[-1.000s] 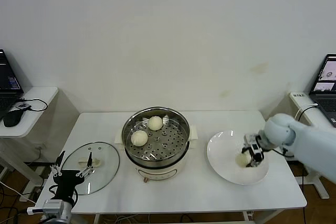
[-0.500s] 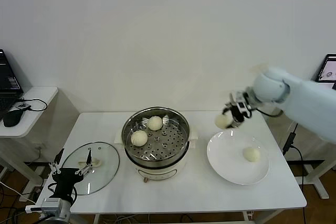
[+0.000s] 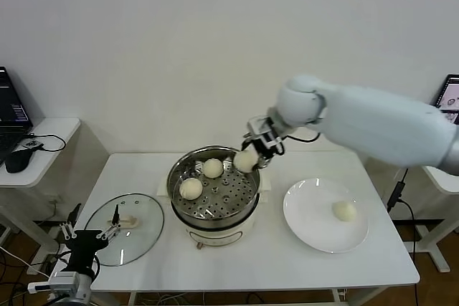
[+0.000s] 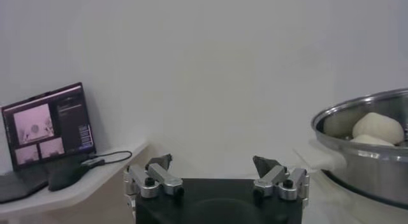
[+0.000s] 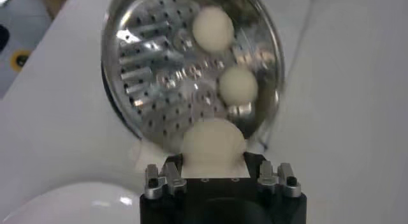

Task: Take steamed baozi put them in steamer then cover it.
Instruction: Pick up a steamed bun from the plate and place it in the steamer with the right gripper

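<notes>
Right pincer: closed on one bun, up in the air over the steamer's right rim. In the wrist view the bun sits snug between the jaws, w/ the steamer tray below and ahead of it.

Left pincer: parked up in the air at the table's front-left corner, fingers spread wide, holding nothing. The cover lies flat on the table just ahead of it.

Buns in steamer: two, and. Both are left of the right pincer, one nearer to it, one farther and toward the front.

Bun left on plate: one, well to the right of the right pincer and lower, on the white plate.

Step now: bring bun no. 3 over the tray and drop it in (my guess from how things sit).

How to do it well: go a bit more left so the bun is over bare tray, not the rim. Pick the empty spot on the near-right side, away from the two buns. Go down low before letting go, so it doesn't roll or bounce. Open slow, then lift straight up.

Watch out: the bun is soft, don't squish it more.
</notes>
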Controlling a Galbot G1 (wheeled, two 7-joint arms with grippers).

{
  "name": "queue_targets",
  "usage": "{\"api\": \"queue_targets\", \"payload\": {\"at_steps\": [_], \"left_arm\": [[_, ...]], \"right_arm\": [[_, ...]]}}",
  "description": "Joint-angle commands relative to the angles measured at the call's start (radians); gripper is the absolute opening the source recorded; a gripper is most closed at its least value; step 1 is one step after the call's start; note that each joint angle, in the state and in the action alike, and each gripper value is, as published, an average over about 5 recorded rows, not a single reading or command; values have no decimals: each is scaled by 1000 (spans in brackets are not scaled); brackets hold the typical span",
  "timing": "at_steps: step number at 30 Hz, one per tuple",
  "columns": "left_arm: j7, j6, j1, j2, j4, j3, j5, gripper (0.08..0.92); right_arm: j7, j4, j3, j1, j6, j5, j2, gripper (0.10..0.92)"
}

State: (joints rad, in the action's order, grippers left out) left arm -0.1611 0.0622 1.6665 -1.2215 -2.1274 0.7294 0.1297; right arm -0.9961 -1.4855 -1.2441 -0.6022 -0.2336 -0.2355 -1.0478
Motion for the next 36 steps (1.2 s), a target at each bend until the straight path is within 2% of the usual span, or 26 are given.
{"api": "queue_targets", "payload": {"at_steps": [1,10,33,36], "left_arm": [[0,-1,2,-5,1,4,-1,823],[-2,-6,1,-16,6,2,-3,823],[-4,-14,8,-18,5,2,-1,823],[-4,-14,8,-18,2,2,-1,823]], "right_arm": [[14,21,-79,8,135,42,-159,619],[19,77,-100,51,223,140,-231,619],[-54,63,-120,59,266,132,-215,632],[-49,59,-118,50,270,127,-204,671]]}}
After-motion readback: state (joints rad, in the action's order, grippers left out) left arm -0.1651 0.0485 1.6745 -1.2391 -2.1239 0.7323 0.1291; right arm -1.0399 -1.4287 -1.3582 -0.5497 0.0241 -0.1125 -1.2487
